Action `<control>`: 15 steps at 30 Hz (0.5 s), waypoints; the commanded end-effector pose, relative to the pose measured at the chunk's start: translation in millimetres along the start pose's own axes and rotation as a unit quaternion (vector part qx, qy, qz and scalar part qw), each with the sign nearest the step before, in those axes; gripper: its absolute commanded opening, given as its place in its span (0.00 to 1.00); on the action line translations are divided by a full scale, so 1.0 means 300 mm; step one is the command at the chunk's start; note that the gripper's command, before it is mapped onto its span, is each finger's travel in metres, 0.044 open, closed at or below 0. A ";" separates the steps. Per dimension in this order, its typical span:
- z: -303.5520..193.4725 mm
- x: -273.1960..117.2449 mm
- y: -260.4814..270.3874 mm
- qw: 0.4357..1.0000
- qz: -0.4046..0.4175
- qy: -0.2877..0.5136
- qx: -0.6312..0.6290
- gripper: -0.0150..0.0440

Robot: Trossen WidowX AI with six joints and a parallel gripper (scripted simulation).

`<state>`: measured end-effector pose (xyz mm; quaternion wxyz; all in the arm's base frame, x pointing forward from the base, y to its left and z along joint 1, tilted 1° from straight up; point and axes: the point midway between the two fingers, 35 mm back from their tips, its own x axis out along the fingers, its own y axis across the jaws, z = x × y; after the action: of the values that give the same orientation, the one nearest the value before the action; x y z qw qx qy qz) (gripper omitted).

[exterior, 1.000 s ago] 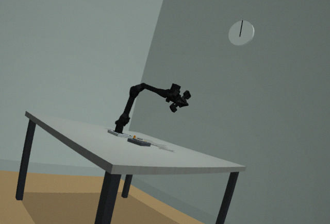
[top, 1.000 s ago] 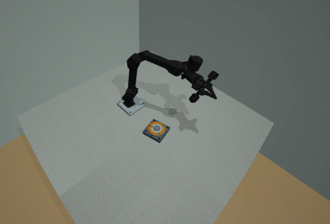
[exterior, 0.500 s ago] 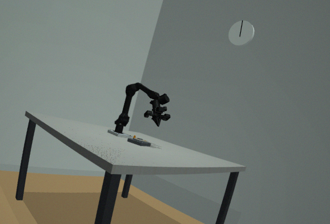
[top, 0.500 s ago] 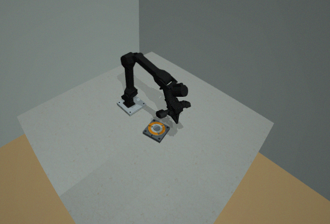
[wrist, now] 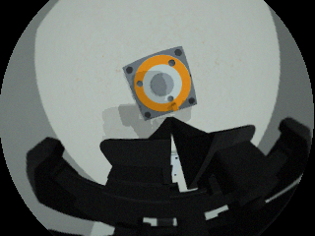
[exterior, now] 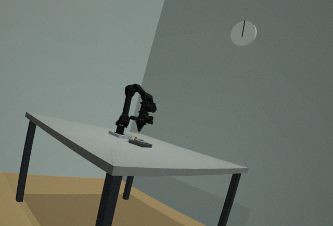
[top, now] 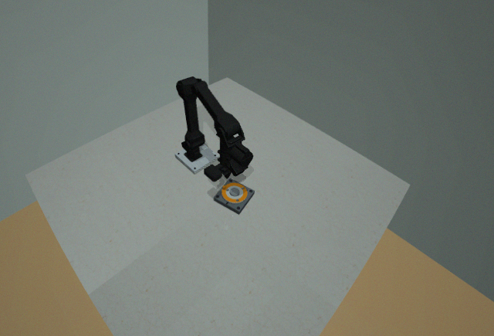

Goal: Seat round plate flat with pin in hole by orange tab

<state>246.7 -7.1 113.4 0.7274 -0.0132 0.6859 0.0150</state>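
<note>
The round orange plate (wrist: pixel 161 85), pale grey at its centre around the post (wrist: pixel 159 82), sits on the dark square base (wrist: pixel 160 83). Above the base's near edge, the gripper (wrist: pixel 172 133) is pressed together, empty.

The pin and the plate's (wrist: pixel 161 83) tab hole are too small to tell.

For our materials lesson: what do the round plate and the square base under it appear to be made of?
Round plate: matte orange face with a pale grey centre, no glints; probably painted metal or plastic.
Square base: flat dark grey with small holes at its corners, dull finish; possibly anodised metal or plastic. The look leaves both open.
</note>
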 end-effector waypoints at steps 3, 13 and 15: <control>-0.023 0.011 0.001 1.000 0.007 0.009 -0.009 0.25; -0.026 0.151 0.001 1.000 0.007 0.009 -0.009 0.25; -0.027 0.161 -0.001 1.000 0.007 0.009 -0.009 0.25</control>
<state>242.8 -7.9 77.0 0.7249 -0.0150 0.6883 0.0222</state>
